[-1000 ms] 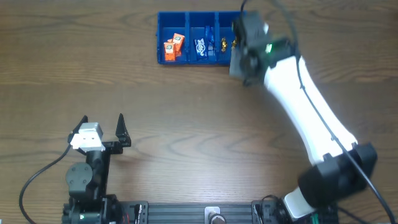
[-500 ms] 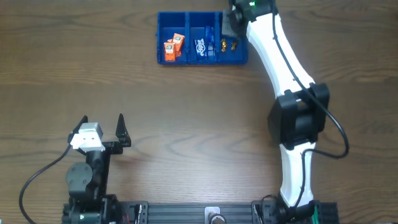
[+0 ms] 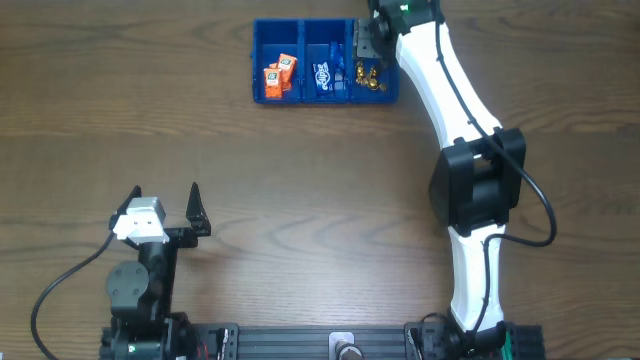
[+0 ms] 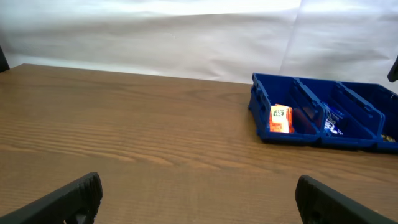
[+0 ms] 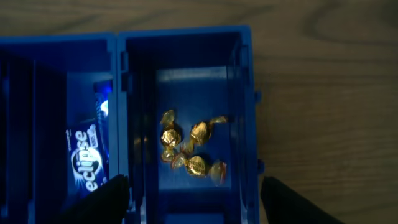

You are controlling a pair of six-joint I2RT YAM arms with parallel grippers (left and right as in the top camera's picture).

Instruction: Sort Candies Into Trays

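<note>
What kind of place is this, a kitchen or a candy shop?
Probably neither: more like a robot lab. A left arm and a right arm stand at a wooden table with a blue tray of candies, a plain white screen behind.

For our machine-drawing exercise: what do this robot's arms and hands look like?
The left arm is black, with a white block behind the left hand, which has two pointed black fingers; a black cable loops from its base. The right arm has white shells, a black elbow joint, a thin black cable and a dark right hand beside a green light.
</note>
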